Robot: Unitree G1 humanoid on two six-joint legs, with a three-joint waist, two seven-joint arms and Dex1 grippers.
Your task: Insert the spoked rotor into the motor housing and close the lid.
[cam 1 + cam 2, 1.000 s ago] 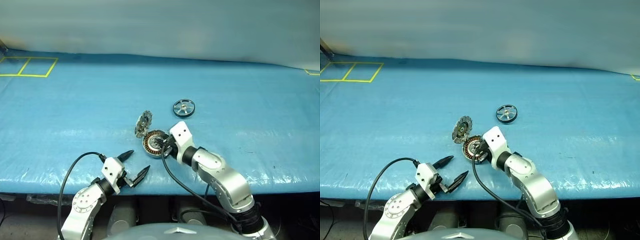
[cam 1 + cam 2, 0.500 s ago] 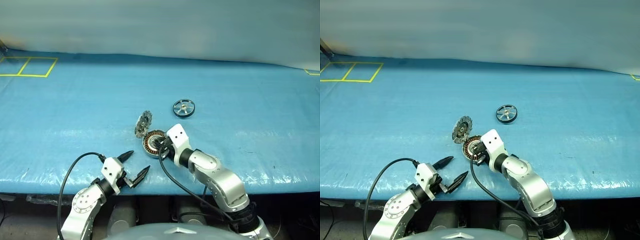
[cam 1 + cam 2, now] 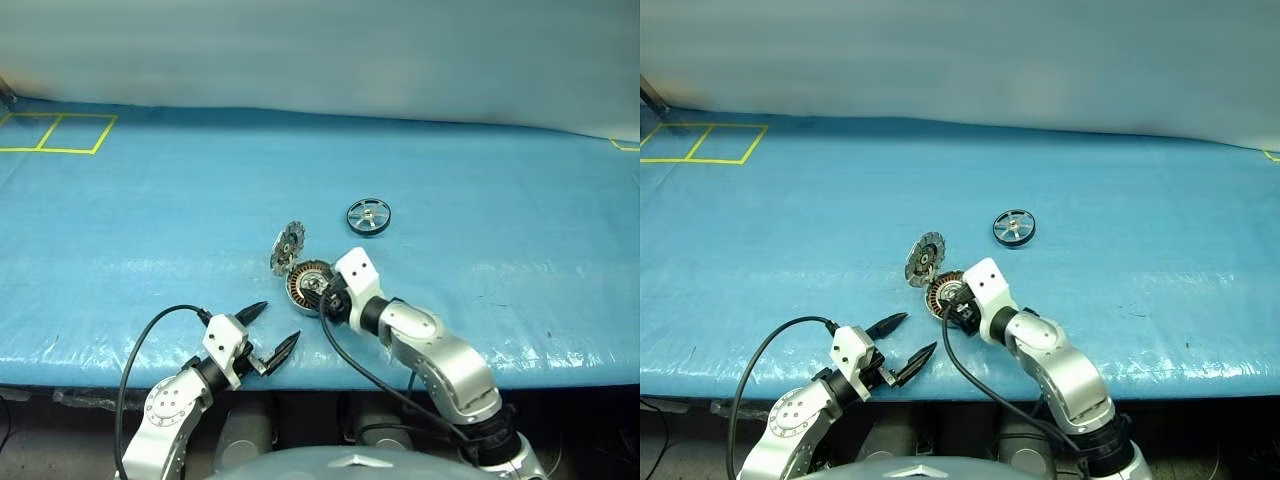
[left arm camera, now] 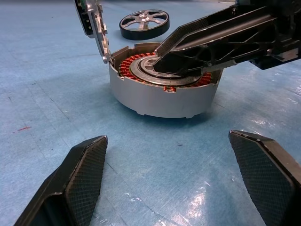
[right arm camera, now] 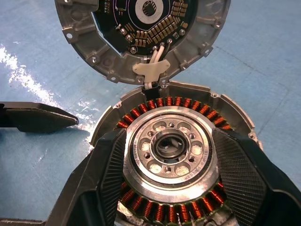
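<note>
Since a second earlier the right gripper point(image 5: 169, 188) had spread its jaws, which stood apart on either side of the silver hub, over the copper windings inside the motor housing point(image 4: 162, 96). The housing sat on the blue desk point(image 3: 150, 220) with its lid point(image 3: 287, 247) tipped upright on the hinge (circuit side facing the hub), and the spoked rotor point(image 3: 368, 216) lay flat farther back, apart from the housing. The left gripper point(image 3: 266, 328) hovered at the desk's near edge, jaws spread wide and holding nothing.
</note>
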